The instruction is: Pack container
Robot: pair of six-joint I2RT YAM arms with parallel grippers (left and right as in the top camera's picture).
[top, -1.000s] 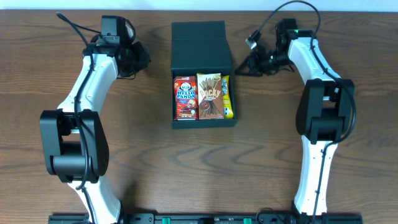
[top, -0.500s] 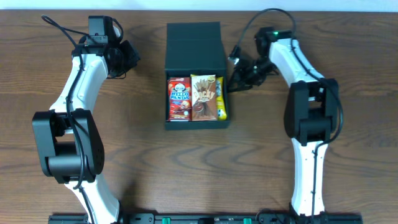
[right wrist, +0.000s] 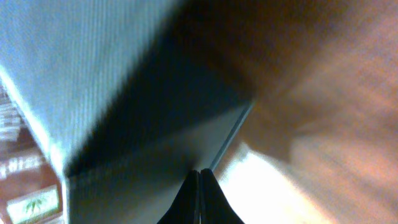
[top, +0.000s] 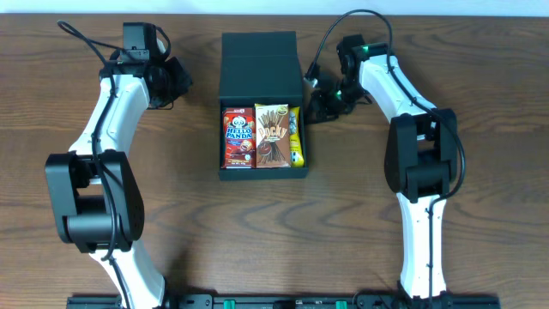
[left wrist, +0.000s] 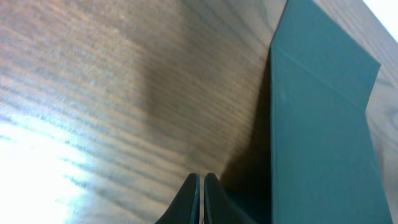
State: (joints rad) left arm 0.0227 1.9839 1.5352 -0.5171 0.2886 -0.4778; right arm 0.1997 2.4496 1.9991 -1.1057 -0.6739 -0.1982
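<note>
Dark wood table [top: 257, 240], bare grain, glare patches in both wrist views.

Container [top: 225, 167] sits upper centre of the overhead frame, between the two arms. Its open tray is on the lower side. Inside, left to right: Hello Panda box [top: 239, 137], Pocky packet [top: 273, 136], and a thin yellow packet [top: 295, 142] squeezed against the right wall. Lid flap [top: 261, 64] is laid back toward the top of the frame, not closed.

Risks, as judged:
- The box looks light and nothing braces it. A sideways nudge from the right would likely skate it across the wood instead of moving the flap.
- Closed fingertips give poor purchase on a flat flap; they could slip off the edge.
- The yellow packet looks wedged. If it rides up, the lid may not seat.

Right gripper [top: 316, 103]: fingers pinched together, holding nothing. It sits at the container's right side, about where tray meets flap. The wrist view is blurred; the tips look to be on or just beside the wall, contact uncertain.

Left gripper [top: 176, 81]: upper left, fingers likewise pressed together, empty. It is apart from the container's left side, hovering over bare wood.
</note>
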